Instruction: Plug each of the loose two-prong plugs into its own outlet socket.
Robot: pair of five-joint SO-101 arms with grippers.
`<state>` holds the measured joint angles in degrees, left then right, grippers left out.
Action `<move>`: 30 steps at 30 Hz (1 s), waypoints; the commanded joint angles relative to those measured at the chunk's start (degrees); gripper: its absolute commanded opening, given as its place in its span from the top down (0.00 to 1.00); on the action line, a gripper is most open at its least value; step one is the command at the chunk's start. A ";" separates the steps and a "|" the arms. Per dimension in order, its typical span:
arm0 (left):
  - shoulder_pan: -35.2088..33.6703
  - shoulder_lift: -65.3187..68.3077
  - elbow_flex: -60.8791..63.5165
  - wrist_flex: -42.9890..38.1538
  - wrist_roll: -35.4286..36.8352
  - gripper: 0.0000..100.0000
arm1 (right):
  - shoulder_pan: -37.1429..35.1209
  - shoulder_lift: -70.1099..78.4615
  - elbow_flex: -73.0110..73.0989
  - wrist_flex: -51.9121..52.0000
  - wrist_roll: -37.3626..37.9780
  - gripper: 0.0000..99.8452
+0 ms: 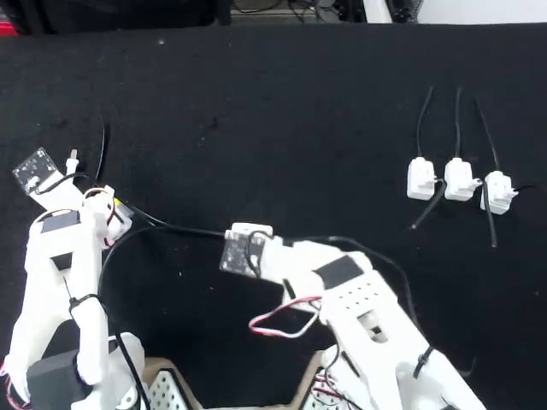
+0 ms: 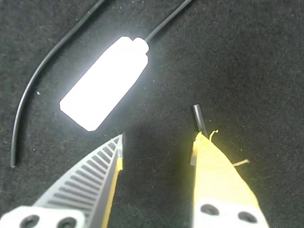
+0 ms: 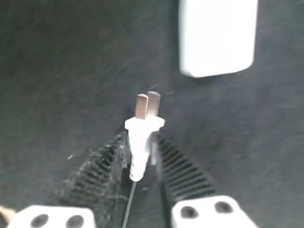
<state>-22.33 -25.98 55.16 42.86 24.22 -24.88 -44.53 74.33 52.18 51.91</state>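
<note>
In the right wrist view my right gripper [image 3: 141,140] is shut on a white two-prong plug [image 3: 142,135]. Its brass prongs [image 3: 147,105] point toward a white outlet block [image 3: 218,35] a short way beyond them, not touching it. In the high view the right arm ends mid-table at its wrist [image 1: 244,248]. My left gripper [image 2: 158,140] is open over the black mat with nothing between its fingers. Just past its fingertips lies another white outlet block [image 2: 104,83] with a black cord. A loose cord end [image 2: 197,114] lies by the yellow finger [image 2: 213,166].
Three white outlet blocks [image 1: 459,179] with black cords sit in a row at the right of the black table [image 1: 256,111]. A black cord [image 1: 171,226] runs between the two arms. A small white plug [image 1: 73,158] lies at far left near the left arm [image 1: 60,256].
</note>
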 commanded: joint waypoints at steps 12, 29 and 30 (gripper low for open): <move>-0.22 -0.35 -0.57 -0.79 0.18 0.77 | 5.27 6.55 -12.26 1.93 -7.30 0.86; -0.48 -0.44 -0.40 -0.70 0.18 0.77 | 0.18 13.76 -4.97 -7.91 -3.78 0.86; -0.40 -0.44 -0.40 -0.70 0.18 0.77 | 1.41 15.43 -6.11 -7.82 -3.16 0.86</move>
<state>-22.33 -25.98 55.16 42.86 24.22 -28.40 -35.12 70.64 47.08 46.11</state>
